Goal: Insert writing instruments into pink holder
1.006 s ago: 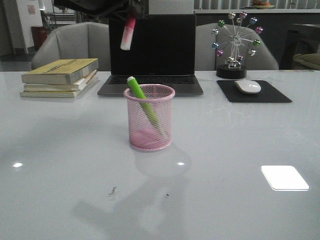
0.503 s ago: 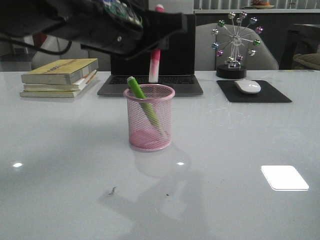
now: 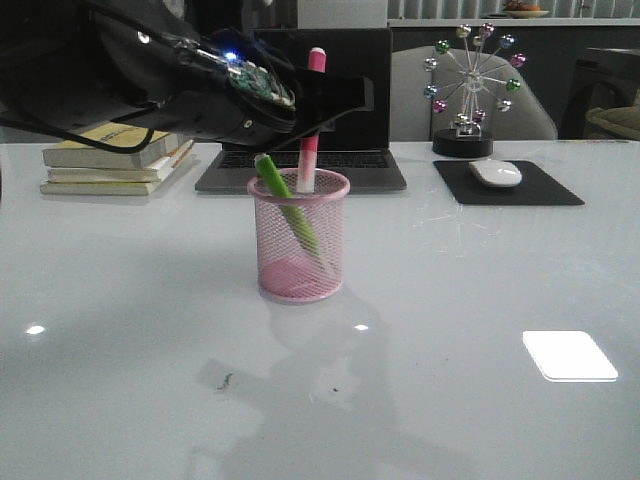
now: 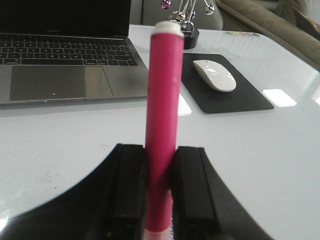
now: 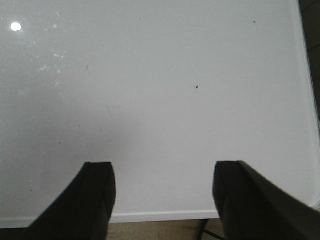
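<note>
Presently: my left gripper (image 4: 159, 192) clenches the pink marker (image 3: 310, 130) upright over pink holder (image 3: 299, 250); green marker (image 3: 288, 205) inside; right gripper (image 5: 162, 197) spread, idle.

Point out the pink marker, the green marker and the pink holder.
pink marker (image 4: 162, 105): left wrist view, mid barrel above the fingers.
green marker (image 3: 277, 182): front view, upper barrel above the rim.
pink holder (image 3: 299, 262): front view, front mesh wall.

Laptop (image 3: 300, 160) directly behind the claw; books (image 3: 120, 155) to its left; mouse (image 3: 495, 173) on pad (image 3: 507, 184) to its right, on the counter (image 3: 450, 300).
</note>
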Controlling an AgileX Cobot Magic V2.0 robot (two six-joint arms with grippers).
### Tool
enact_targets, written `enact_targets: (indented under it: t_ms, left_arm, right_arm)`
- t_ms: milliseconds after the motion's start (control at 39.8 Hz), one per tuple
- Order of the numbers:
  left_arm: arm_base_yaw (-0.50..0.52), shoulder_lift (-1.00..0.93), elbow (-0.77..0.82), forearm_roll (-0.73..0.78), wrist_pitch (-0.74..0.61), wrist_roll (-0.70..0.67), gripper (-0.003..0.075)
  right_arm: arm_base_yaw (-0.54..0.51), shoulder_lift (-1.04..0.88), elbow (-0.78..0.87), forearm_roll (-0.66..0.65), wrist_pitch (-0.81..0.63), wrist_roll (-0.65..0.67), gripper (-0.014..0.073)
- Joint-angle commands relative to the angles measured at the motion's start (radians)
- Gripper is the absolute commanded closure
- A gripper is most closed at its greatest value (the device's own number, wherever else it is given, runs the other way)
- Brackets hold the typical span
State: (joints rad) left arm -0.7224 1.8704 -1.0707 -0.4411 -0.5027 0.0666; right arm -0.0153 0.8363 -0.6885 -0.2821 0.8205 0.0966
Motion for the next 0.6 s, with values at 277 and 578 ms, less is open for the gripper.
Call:
enact_targets:
  t_ms: [277, 578]
  left_arm:
    - [-0.007, -0.048, -0.025, 0.005, -0.090, -0.009, 0.0303]
    - [0.040, -0.154, -0.025, 0.036, -0.160, 0.194, 0.0303]
  right_arm:
    - [-0.005, -0.010, -0.026, -0.038, -0.041, -0.003, 0.0064]
    - [-0.005, -0.010, -0.026, -0.038, -0.042, -0.003, 0.0064]
